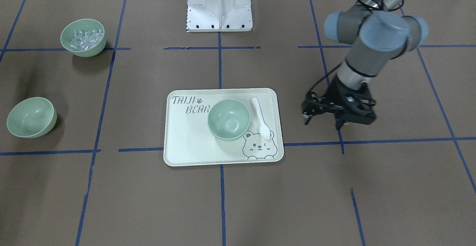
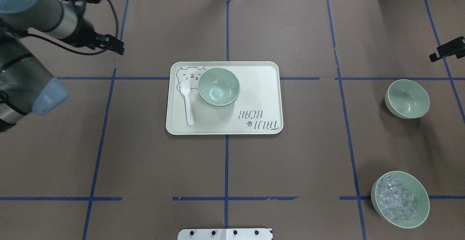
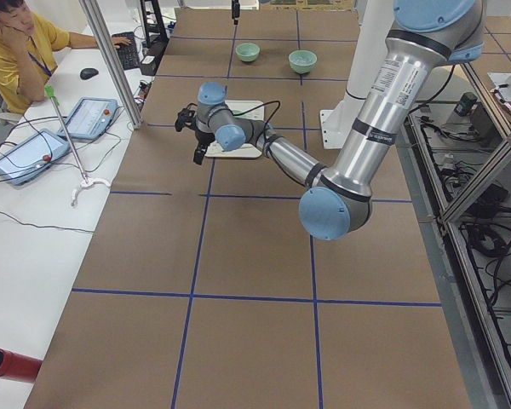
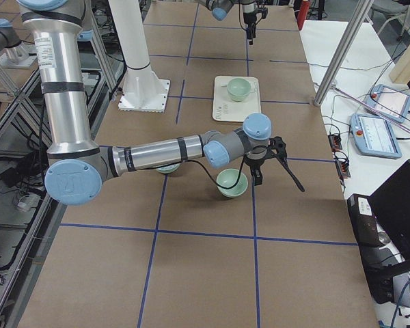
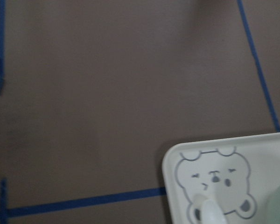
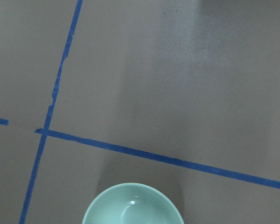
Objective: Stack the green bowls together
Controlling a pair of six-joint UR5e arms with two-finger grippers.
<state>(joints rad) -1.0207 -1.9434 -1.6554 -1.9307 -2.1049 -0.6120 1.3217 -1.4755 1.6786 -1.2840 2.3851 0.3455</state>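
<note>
Two pale green bowls [image 1: 228, 119] sit nested on the cream tray [image 1: 186, 138], also in the overhead view [image 2: 218, 86]. A third green bowl [image 1: 31, 117] stands alone on the table at the robot's right [image 2: 407, 98]. My left gripper [image 1: 322, 122] [image 2: 118, 48] is open and empty above the table beside the tray, clear of the bowls. My right gripper [image 2: 448, 49] shows only partly at the overhead view's edge. In the exterior right view it [image 4: 278, 179] hangs just past the lone bowl [image 4: 231, 182] with fingers spread and nothing between them. The right wrist view shows that bowl's rim [image 6: 133, 205] at the bottom.
A like green bowl with clear ice-like cubes [image 1: 83, 37] stands near the robot's right [image 2: 399, 199]. A white spoon [image 1: 260, 117] lies on the tray beside the nested bowls. The robot's base plate [image 1: 219, 4] is at the table's back. An operator [image 3: 17, 43] sits beyond the table.
</note>
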